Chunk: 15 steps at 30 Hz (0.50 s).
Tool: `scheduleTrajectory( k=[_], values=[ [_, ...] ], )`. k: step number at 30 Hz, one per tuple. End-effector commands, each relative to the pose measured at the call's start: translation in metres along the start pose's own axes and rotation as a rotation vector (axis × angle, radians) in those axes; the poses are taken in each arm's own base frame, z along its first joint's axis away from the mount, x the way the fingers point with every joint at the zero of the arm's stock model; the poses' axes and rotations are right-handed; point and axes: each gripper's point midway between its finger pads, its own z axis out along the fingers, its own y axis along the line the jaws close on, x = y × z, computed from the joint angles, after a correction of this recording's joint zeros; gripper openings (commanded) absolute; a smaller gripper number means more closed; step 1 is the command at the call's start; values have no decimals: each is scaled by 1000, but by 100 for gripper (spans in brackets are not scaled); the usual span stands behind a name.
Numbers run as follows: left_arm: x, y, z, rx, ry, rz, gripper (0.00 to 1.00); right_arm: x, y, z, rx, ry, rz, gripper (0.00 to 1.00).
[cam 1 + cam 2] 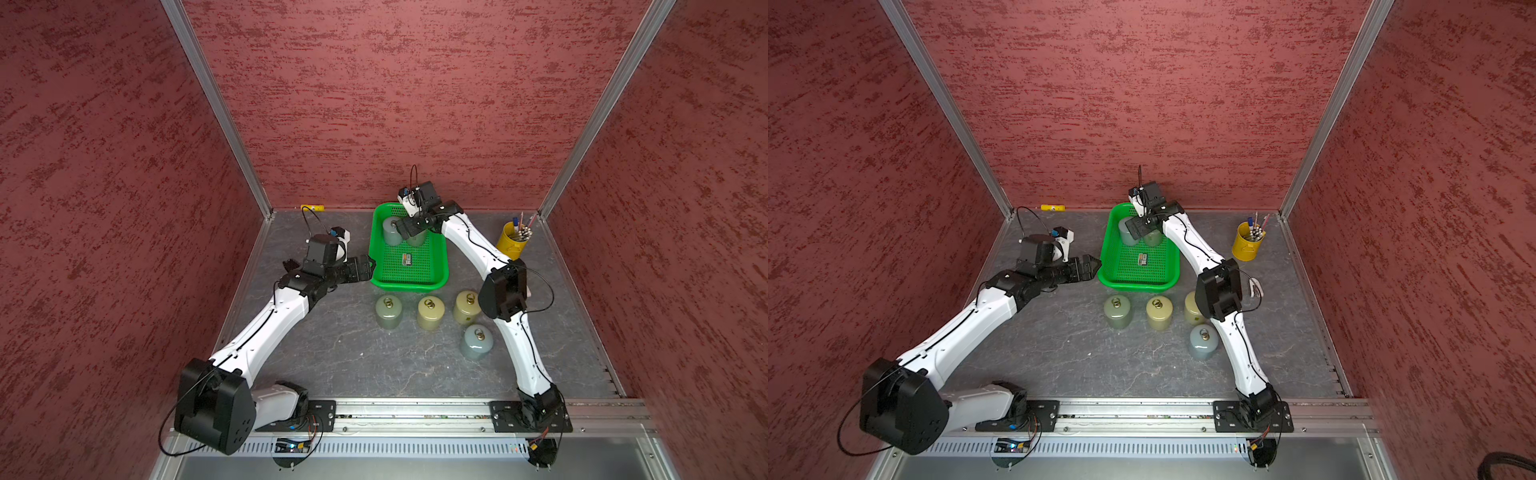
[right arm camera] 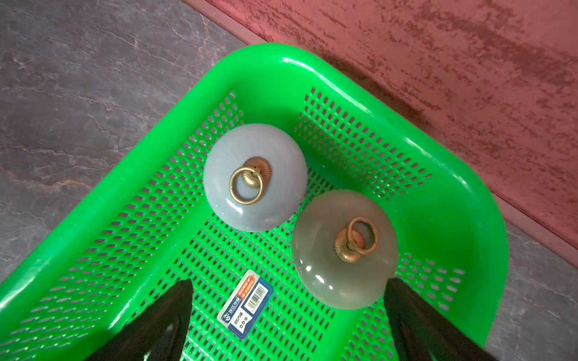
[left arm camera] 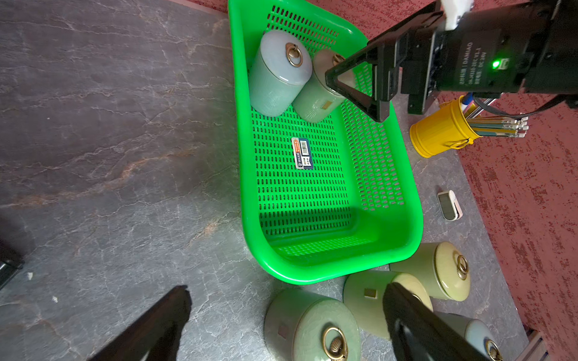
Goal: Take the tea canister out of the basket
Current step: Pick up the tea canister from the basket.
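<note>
Red textured walls box in a grey marbled worktop [image 1: 332, 353]. At the left, the left arm [image 1: 266, 328] reaches in high, and the left jaws stand wide apart and empty just beside the left rim of the basket [image 1: 409, 286]. They look placed to steady it if it slides, though they are too high to touch it now.

The basket sits at the middle back, close to the wall. Only its far end is filled. There the grey canister [image 2: 255, 176] and the green canister [image 2: 344, 248] stand upright side by side, touching or nearly so. A sticker [image 2: 247, 304] lies on the bare mesh floor in front of them.

The right arm [image 1: 469, 241] comes over the basket's right rim and points down, so the right jaws hover above the pair. They are spread as wide as they go and hold nothing. That width probably suits a grip round a lid or body. The green canister lies nearer one of them and seems the likelier pick, but the close neighbour leaves little room for a jaw to slip between.

Four more canisters [image 1: 431, 312] stand on the worktop in front of the basket, which suggests emptying is well along. A yellow bucket [image 1: 513, 243] of pens stands at the far right, well clear.
</note>
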Motion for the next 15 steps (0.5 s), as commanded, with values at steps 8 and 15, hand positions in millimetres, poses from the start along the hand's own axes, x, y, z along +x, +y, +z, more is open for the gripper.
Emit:
scheduleTrajectory(
  k=[8, 15],
  values=[
    [-1, 6, 12, 8, 4, -4, 100, 3, -27, 15, -9, -9, 58, 99],
    [-4, 6, 13, 14, -1, -7, 100, 14, -32, 33, -8, 7, 71, 99]
  ],
)
